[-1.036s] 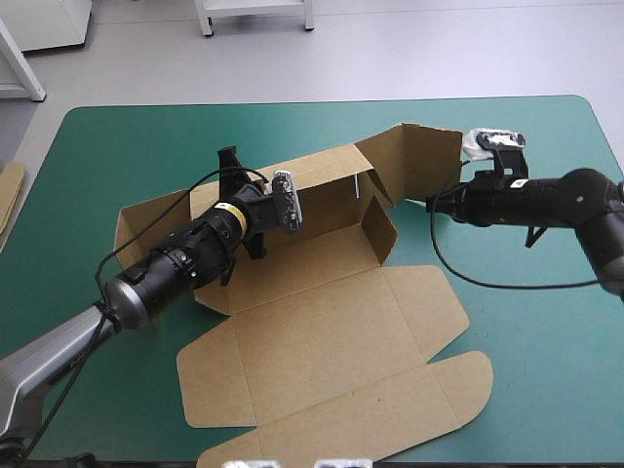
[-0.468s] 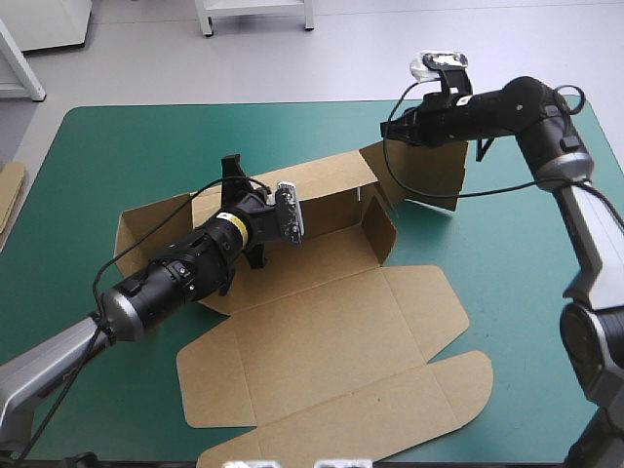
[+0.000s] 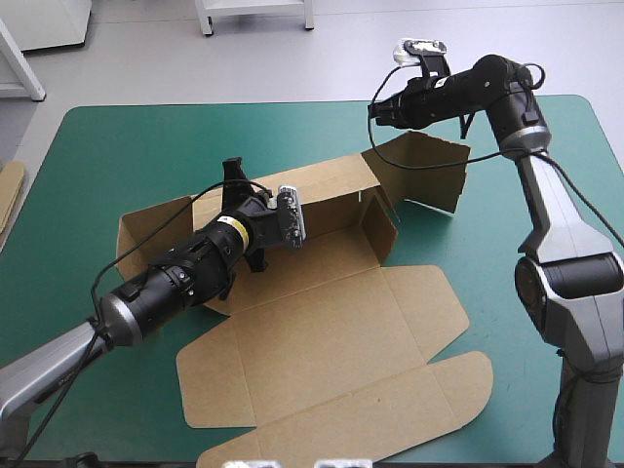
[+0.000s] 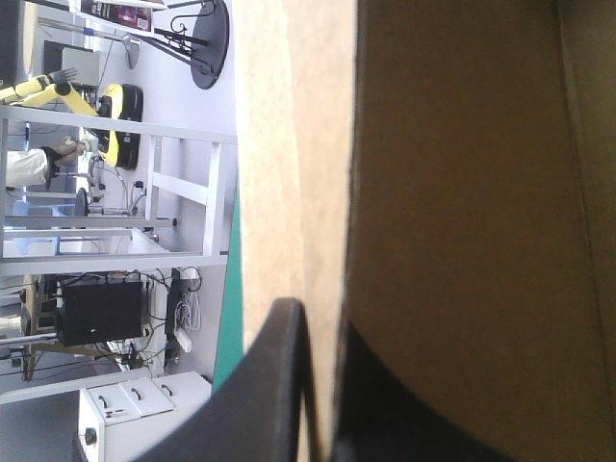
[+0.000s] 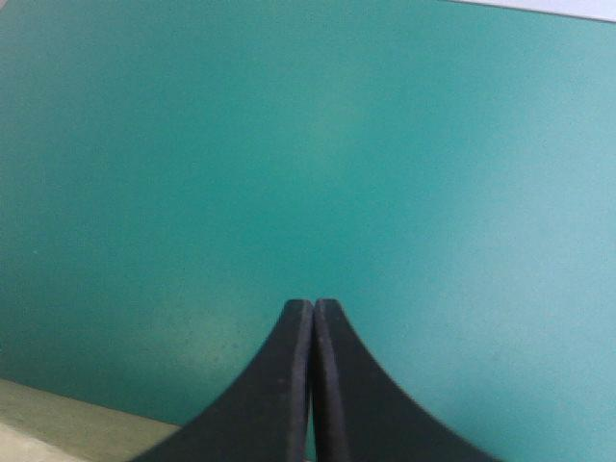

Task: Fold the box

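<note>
1. High view: brown box (image 3: 322,331) at the middle of the teal-green counter (image 3: 146,136), partly formed. Long back wall raised, lid panels lying flat toward the near edge, a wide end flap (image 3: 429,171) tilted up at the right end.
2. Same view: left hand (image 3: 232,175) reaching across the box floor from the near left, set over the top edge of the back wall near its left end.
3. Same view: right hand (image 3: 378,112) raised above the far part of the counter, just beyond the end flap and apart from the board.
4. Left wrist view: left hand (image 4: 322,327) gripping the box (image 4: 289,144), one black finger (image 4: 279,385) on each face of the wall, the board's edge between them. Narrow teal-green strip of counter beside the wall.
5. Right wrist view: right hand (image 5: 313,306) closed on itself, black fingers meeting in one pointed arch. Bare teal-green counter (image 5: 308,144) ahead.
6. High view, at the counter's left edge: more brown board (image 3: 10,195), well apart from the box.
</note>
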Robot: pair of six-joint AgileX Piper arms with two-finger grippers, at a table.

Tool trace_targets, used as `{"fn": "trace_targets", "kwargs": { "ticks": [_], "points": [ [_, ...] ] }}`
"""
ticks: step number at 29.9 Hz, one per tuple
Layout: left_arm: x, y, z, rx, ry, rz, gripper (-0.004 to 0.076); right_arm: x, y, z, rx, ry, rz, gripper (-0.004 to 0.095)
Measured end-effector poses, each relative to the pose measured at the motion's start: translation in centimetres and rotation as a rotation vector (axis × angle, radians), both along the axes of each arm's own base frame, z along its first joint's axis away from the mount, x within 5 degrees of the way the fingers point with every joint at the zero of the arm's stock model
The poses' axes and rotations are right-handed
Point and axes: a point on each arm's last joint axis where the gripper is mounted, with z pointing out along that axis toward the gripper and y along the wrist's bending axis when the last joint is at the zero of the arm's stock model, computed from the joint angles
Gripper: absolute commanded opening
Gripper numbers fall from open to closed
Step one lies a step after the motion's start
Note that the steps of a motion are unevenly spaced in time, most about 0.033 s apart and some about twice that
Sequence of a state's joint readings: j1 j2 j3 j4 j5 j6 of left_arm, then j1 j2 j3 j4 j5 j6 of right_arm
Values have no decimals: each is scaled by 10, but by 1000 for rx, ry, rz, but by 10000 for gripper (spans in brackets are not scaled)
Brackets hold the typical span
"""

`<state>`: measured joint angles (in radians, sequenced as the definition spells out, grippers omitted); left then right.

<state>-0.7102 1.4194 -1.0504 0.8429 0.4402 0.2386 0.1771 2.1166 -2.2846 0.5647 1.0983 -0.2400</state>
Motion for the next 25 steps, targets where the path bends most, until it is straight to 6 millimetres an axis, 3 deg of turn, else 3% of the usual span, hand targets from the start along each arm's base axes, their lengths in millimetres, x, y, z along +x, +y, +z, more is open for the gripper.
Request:
{"fn": "trace_targets", "kwargs": {
  "ticks": [4,14,25],
  "points": [
    [0,0,0,1,-2,0,-9,5,-2,-13,-47,57,-8,-11],
    [2,0,1,-18,-30,29,-8,-1,-5,-17,-97,138,-7,-12],
    [3,0,1,-25,-28,36,-9,-24,-10,-2,-100,158,-17,-13]
  ]
}}
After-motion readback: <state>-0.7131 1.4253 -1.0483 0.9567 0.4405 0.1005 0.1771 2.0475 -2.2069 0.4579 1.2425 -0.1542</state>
